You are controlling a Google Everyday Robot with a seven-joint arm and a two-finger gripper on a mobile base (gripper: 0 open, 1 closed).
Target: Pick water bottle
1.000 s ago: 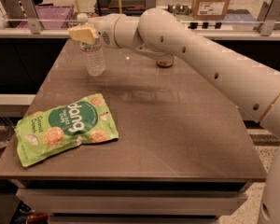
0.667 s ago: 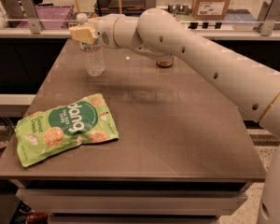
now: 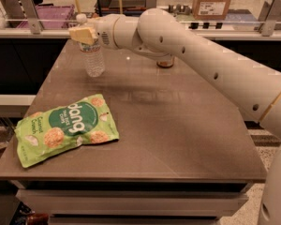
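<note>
Gripper [image 3: 84,33] sat in the upper left of the frame, level with the top of the water bottle [image 3: 94,60], which stood upright on the table [image 3: 178,130]. Whether it clasped the bottle could not be told. A green snack bag [image 3: 65,129] lay at lower left.

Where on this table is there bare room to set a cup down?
The whole front right, from the bag to the right edge, is bare, and so is the middle strip between bag and bottle. The back is crowded: the gripper sits at the bottle's top, and the can stands behind the arm.
</note>
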